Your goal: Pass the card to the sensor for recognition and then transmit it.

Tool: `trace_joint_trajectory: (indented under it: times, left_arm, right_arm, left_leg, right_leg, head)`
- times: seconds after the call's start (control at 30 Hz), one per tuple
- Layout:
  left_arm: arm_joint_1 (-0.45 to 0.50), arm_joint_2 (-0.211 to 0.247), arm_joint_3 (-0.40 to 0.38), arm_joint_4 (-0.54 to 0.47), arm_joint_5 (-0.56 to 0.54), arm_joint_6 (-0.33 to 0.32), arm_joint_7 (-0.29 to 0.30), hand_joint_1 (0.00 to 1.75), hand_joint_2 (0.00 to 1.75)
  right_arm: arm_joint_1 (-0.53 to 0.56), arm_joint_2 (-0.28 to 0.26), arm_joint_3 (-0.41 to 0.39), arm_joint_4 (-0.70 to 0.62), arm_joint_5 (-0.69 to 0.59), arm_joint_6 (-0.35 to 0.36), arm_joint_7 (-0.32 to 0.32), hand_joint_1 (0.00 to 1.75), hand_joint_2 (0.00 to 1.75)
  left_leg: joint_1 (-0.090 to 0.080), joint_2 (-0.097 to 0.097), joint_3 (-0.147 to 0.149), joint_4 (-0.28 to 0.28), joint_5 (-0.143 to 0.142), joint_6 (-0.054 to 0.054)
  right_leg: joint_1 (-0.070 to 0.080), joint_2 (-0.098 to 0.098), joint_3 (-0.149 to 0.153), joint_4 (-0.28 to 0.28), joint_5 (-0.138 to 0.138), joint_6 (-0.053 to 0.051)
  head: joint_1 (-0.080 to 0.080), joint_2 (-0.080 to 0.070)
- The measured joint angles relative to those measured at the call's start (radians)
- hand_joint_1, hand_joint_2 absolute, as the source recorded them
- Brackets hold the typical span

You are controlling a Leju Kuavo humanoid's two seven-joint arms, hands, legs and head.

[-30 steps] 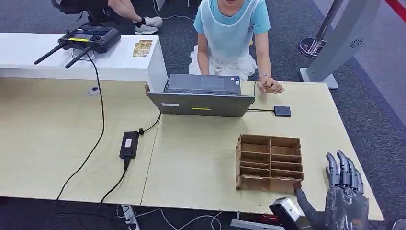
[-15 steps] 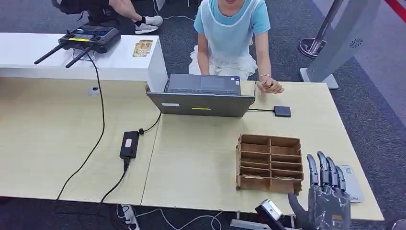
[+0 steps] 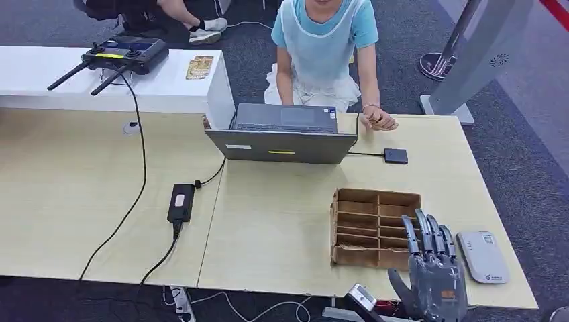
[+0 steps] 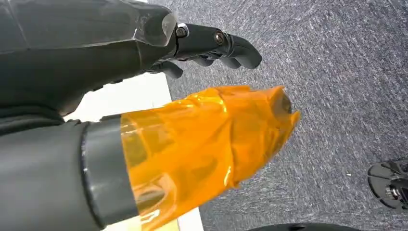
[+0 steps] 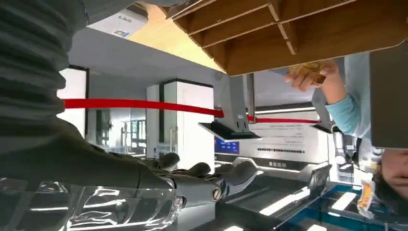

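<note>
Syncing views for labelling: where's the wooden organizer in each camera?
Head view: wooden organizer on the table's right half, just ahead of the right hand.
Left wrist view: not in it.
Right wrist view: its underside along the upper edge.
Shared landmark: the person's hand.

From the head we look down on the table (image 3: pixel 282 228); both wrist views sit close behind their hands.

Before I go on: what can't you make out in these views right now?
- Wooden organizer, head view: the right hand covers its near right corner, so whether those slots hold a card is hidden.
- White device, head view: its markings are too small to read.
</note>
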Motion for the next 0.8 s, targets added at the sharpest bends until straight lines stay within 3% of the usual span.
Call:
trace_joint_trajectory:
  times: [0.33,0.8]
  left_arm:
    - [0.0,0.002,0.0,0.0,-0.011,-0.001,-0.009,0.0,0.0]
    - [0.0,0.002,0.0,0.0,-0.026,-0.002,-0.011,0.0,0.0]
  right_arm:
    - [-0.031,-0.006,0.011,0.069,-0.008,0.003,-0.051,0.0,1.75]
    - [-0.053,0.018,-0.056,0.153,-0.056,0.02,-0.132,0.0,1.75]
  left_leg:
    - [0.0,0.0,0.0,0.0,0.0,0.0]
    - [0.0,0.0,0.0,0.0,0.0,0.0]
  right_leg:
    - [0.0,0.0,0.0,0.0,0.0,0.0]
    - [0.0,0.0,0.0,0.0,0.0,0.0]
  head:
    - [0.0,0.0]
    - [0.0,0.0]
